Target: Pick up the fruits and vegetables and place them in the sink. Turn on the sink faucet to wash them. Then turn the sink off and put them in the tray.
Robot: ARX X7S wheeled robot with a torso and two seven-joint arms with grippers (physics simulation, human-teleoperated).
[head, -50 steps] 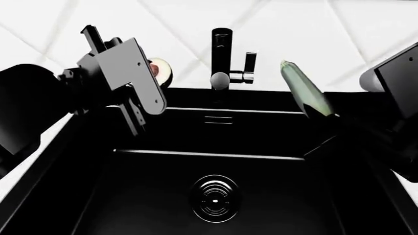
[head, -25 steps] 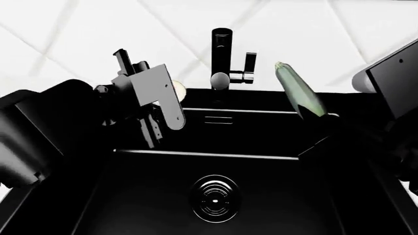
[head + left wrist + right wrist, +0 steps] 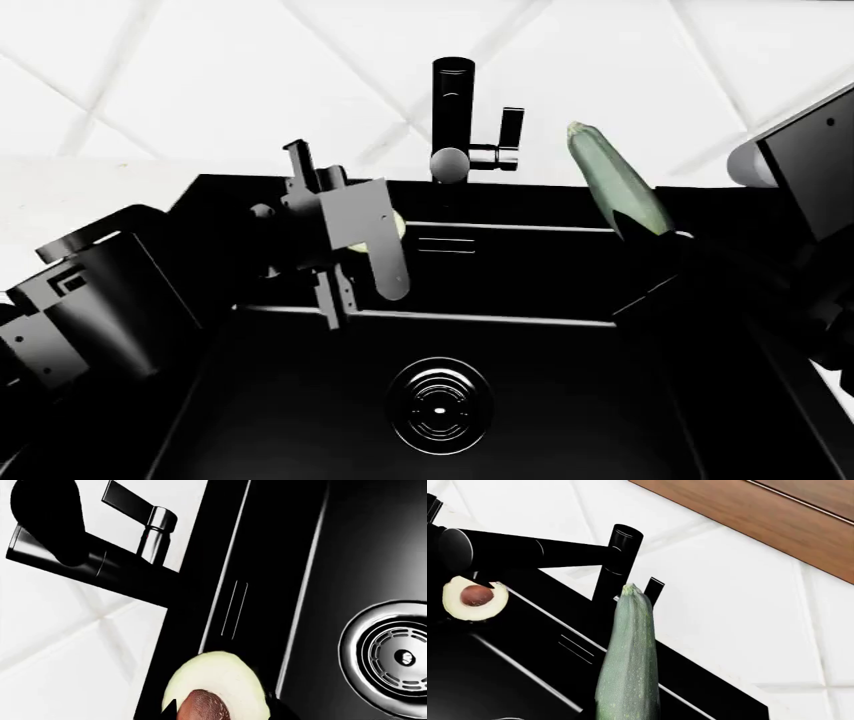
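Observation:
My left gripper (image 3: 358, 262) is shut on the halved avocado (image 3: 383, 226), holding it above the back left part of the black sink (image 3: 267, 400). In the left wrist view the avocado (image 3: 213, 682) shows pale flesh and a brown pit, next to the overflow slot (image 3: 233, 610). Over the sink's right rim, my right gripper (image 3: 663, 262) is shut on the lower end of the long green zucchini (image 3: 614, 185), which points up and back. The black sink faucet (image 3: 451, 115) stands behind the basin, its lever (image 3: 509, 135) on the right. I see no water running. The tray is out of view.
The round drain (image 3: 438, 400) lies in the basin floor. White tiled wall (image 3: 200, 90) rises behind the sink. The faucet's spout (image 3: 527, 550) reaches out over the basin near the avocado (image 3: 474, 597). A brown wooden surface (image 3: 760, 515) shows beyond the tiles.
My left gripper has carried the avocado to the right and down, from over the back counter to above the basin. The right gripper and zucchini have barely shifted.

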